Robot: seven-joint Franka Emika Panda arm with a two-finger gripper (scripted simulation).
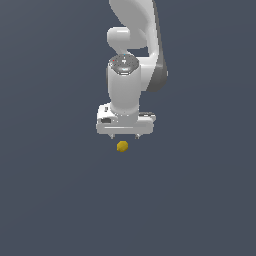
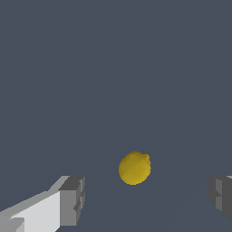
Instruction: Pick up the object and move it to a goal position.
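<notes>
Plainly the approach is in hand: from the wrist view, one finger (image 2: 70, 201) stands to one side, the yellow object (image 2: 134, 168) lies in the gap on the dark floor, unheld. The gripper (image 1: 124, 136) is spread wide; next it likely must descend and close.

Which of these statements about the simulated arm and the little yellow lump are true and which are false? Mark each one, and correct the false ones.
1. The gripper is open. True.
2. The yellow lump is clamped between the fingers. False: it lies apart from both, untouched.
3. The lump is far smaller than the gripper's width. True.
4. Two yellow lumps are in view. False: only one.
</notes>
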